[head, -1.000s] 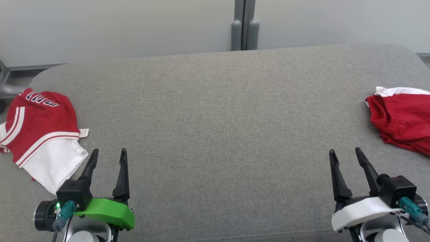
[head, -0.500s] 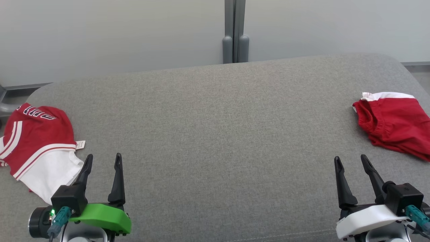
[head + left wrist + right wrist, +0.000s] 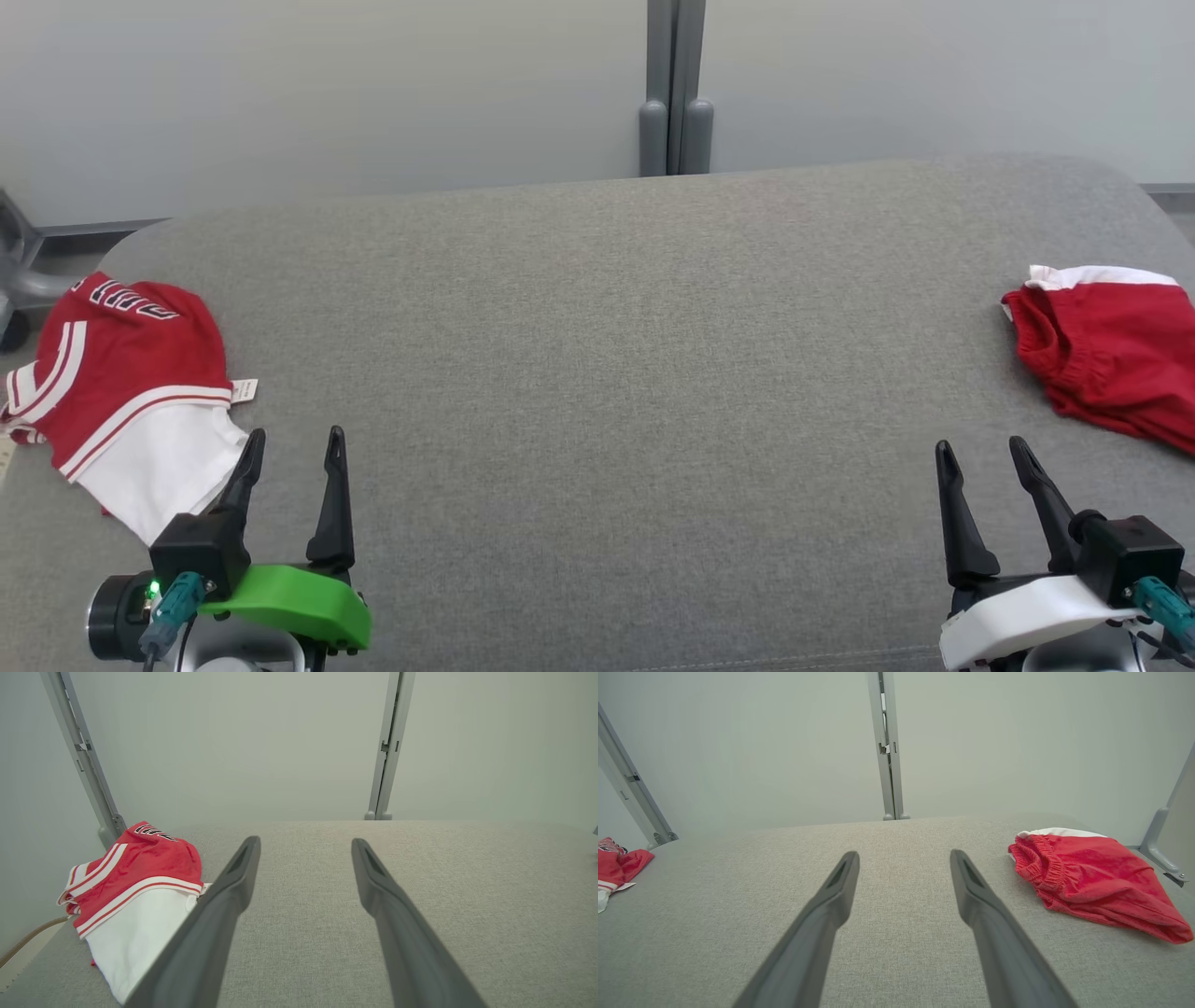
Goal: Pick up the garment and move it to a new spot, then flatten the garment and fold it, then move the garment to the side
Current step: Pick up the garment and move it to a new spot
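**Camera swings a little; both jaws wait open and empty**

Since the earlier frame the whole head view has slid sideways, wall post and both garments together, so the camera has turned and nothing on the tabletop (image 3: 607, 373) has moved. Both pairs of jaws keep their low places and their spread.

The left jaws stand wide open and hold nothing, their dark fingers (image 3: 331, 495) pointing across the bare grey cloth. The right jaws are just as wide and just as empty, fingers (image 3: 957, 523) above the near edge.

A red-and-white garment (image 3: 131, 373) lies just beside the left jaws, near the left end of the tabletop. It has white stripes, dark lettering and a small paper tag (image 3: 245, 389) at its edge. It looks loosely doubled over, perhaps already dealt with.

A plain red garment (image 3: 1111, 355) with a gathered elastic band and a white strip at the back lies rumpled near the right end, up and right of the right jaws. It is probably the one to pick up now, though I cannot be sure.

Either piece is light, soft and limp. It will sag and bunch when lifted, and it may drag on the rough grey cloth. The thick elastic band looks like the firmest place to pinch. A pinch into loose folds may catch one layer alone.

The middle of the tabletop between the two garments gives room to spread and fold. Nothing stands between the right jaws and the red garment. The wall post (image 3: 674, 93) stands behind the far edge, well clear.
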`<state>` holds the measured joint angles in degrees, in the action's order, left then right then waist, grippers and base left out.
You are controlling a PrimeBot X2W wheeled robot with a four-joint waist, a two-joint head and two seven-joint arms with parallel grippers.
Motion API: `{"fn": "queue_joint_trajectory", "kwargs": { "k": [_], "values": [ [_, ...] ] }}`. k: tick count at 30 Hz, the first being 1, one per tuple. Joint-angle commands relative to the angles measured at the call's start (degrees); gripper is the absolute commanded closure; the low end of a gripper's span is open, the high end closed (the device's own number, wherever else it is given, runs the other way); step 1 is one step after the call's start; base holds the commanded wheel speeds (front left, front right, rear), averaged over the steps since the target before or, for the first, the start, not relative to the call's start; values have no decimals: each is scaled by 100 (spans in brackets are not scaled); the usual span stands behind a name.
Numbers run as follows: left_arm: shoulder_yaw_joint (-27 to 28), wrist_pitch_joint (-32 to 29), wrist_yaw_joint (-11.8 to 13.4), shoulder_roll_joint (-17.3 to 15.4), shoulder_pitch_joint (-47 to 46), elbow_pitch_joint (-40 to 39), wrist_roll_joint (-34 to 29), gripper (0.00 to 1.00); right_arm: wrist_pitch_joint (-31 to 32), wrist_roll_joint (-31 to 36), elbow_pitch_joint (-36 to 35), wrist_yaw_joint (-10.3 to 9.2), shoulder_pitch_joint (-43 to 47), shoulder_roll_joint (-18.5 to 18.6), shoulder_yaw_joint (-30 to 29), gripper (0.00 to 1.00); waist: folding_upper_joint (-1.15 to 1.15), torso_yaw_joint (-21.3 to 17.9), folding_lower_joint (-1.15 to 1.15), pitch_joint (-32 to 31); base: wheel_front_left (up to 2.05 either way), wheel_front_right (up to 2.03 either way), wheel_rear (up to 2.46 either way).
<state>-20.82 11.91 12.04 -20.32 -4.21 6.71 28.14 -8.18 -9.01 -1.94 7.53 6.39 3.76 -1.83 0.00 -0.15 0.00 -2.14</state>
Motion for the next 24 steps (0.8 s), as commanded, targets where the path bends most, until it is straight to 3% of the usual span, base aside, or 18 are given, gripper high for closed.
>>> {"fn": "queue_joint_trajectory", "kwargs": {
  "k": [1,16,24],
  "values": [
    [-7,26,-2,13,-89,23,7,0,-29,-4,-27,-8,70,-9,2,0,0,166,0,-1,0,0,0],
    [22,71,91,87,-162,25,88,0,-65,-140,-22,-8,44,-55,359,0,0,2049,0,-102,0,0,0],
    [120,132,103,72,-171,43,162,0,-89,-200,73,-8,-20,-71,506,0,0,2694,0,-113,0,0,0]
  ]
}}
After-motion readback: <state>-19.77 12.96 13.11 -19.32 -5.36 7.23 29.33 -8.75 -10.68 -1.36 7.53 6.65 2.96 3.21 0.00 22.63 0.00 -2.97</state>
